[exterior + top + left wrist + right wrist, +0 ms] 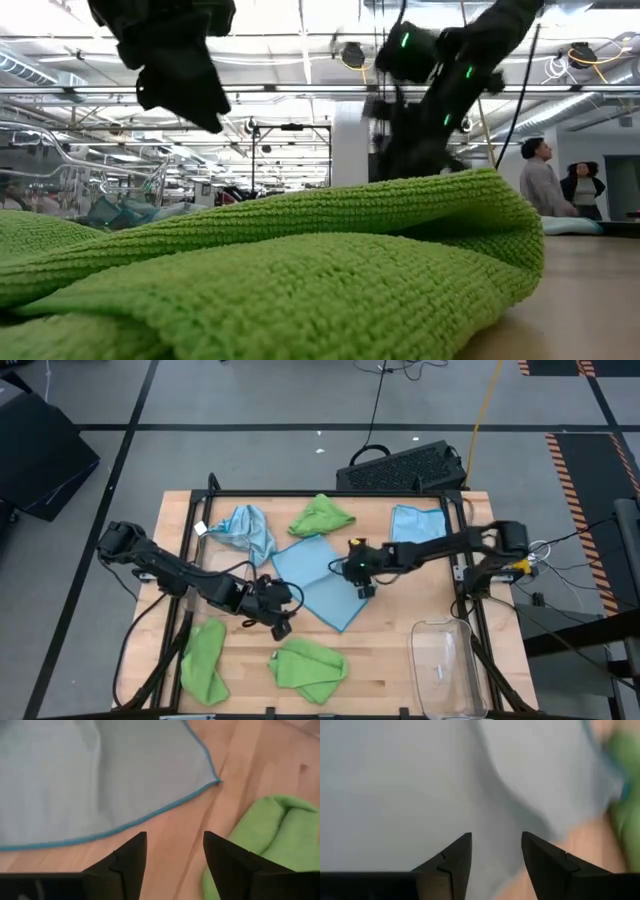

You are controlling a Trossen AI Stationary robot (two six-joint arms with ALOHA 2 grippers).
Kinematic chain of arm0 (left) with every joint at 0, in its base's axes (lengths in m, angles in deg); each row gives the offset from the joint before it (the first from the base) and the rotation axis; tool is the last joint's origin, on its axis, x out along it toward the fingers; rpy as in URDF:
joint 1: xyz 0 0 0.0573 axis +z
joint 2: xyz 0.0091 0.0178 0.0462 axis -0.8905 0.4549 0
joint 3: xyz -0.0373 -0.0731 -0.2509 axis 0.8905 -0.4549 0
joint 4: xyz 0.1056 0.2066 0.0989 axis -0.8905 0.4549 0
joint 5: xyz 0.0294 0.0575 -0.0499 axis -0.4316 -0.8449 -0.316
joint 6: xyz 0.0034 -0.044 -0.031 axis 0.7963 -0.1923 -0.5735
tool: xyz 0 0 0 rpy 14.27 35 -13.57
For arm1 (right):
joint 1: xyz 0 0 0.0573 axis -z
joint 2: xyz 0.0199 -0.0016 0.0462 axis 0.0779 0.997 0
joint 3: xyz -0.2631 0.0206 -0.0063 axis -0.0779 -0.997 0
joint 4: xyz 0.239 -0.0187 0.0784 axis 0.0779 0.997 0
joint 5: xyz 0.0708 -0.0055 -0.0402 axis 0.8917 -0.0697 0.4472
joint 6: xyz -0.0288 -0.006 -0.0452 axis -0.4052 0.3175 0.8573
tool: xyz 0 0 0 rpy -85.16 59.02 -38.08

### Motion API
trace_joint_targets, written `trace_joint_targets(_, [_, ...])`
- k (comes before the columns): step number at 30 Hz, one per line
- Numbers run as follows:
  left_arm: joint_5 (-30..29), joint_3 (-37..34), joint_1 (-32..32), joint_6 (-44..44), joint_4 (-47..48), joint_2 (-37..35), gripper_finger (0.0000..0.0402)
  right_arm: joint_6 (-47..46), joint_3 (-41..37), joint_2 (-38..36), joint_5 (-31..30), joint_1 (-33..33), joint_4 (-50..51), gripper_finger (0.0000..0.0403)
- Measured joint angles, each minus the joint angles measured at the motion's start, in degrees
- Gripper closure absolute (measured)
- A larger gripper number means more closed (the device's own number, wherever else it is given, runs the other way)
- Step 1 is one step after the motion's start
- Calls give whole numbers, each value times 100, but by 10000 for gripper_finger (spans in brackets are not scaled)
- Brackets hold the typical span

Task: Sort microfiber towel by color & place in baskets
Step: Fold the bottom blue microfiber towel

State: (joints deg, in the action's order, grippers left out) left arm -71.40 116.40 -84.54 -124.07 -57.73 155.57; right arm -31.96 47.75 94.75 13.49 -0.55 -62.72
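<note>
A pale wooden desk (390, 635) is sitting on grey floor, its top lying bare between cloths. A flat light blue towel (320, 580) is lying at centre, a crumpled blue one (245, 528) and a folded blue one (415, 523) behind it. Nubby lime green towels are resting front left (203, 660), front centre (310, 663) and at the back (322, 515). A clear basket (445, 665) is standing front right. The left hand (280, 622) is hovering off the flat towel's corner, fingers apart, empty. The right hand (362, 588) is hanging over that towel, fingers apart.
</note>
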Motion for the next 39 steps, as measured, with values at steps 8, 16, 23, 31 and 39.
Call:
trace_joint_targets(8, [-645,0,-11,754,-491,0,201,694,-694,-1045,918,-601,854,237])
trace_joint_targets(16, [-841,0,189,787,-762,0,201,737,-954,-656,678,-915,718,239])
trace_joint_targets(23, [-834,4,295,1038,-1821,317,201,735,-952,-410,782,-1121,75,243])
trace_joint_targets(31, [-522,645,361,1356,-2943,1925,201,710,-928,31,808,-1021,-283,244])
trace_joint_targets(39, [-223,2574,227,1625,-1523,3461,201,377,-946,67,805,-842,-411,244])
